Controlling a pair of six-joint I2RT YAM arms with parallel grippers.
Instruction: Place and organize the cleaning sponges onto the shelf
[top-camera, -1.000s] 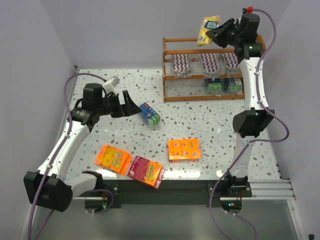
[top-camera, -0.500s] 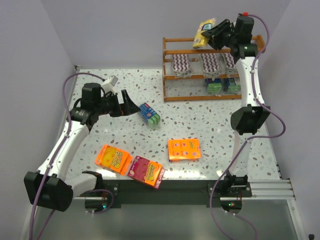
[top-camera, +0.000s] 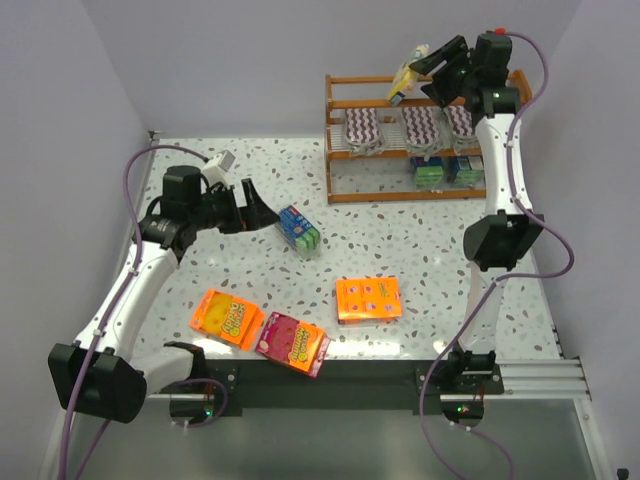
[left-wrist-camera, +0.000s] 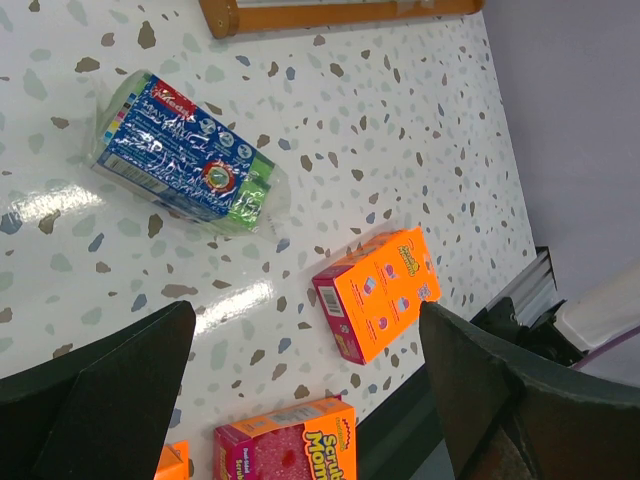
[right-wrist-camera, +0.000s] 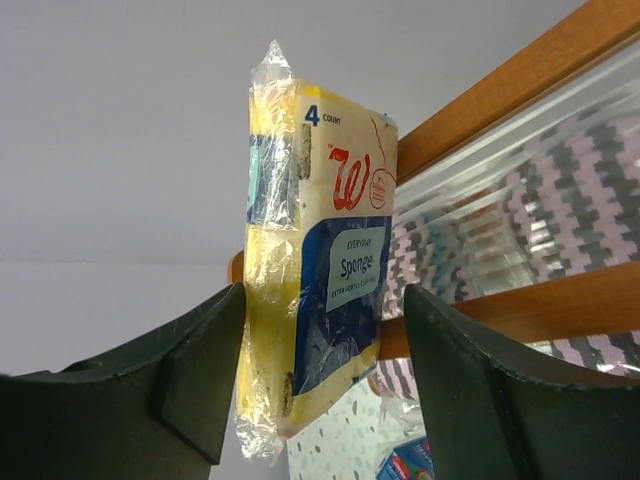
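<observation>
Contact under the yellow sponge pack (right-wrist-camera: 318, 250) is hidden: the right wrist view shows its lower end but not where it meets the shelf (right-wrist-camera: 520, 72), so I cannot tell whether it rests on the top tier or only leans on the rail. From above, the pack (top-camera: 403, 84) is small and tilted at the shelf's (top-camera: 334, 112) top rail, partly behind a dark finger. The right fingers (right-wrist-camera: 322, 310) stand spread either side of it, with a gap on one side; touch on the other is unclear. Zigzag pads (top-camera: 362, 130) fill the middle tier and blue-and-green blocks (top-camera: 447, 170) sit on the bottom one. In the left wrist view the Scrub Mommy box (left-wrist-camera: 292, 452) is cut off by the lower edge.

The right arm stands tall, its forearm near vertical and its wrist bent over the shelf's top right corner. The left arm is bent low, its fingers (top-camera: 255, 212) wide apart and empty, aimed at the blue-and-green pack (top-camera: 299, 228) on the desk (top-camera: 430, 240) but clear of it. An orange box (top-camera: 368, 299) lies nearer.

A second ago the right fingers clamped the pack upright and higher; since then they have parted and it has tipped leftward. The left arm has not moved.
</observation>
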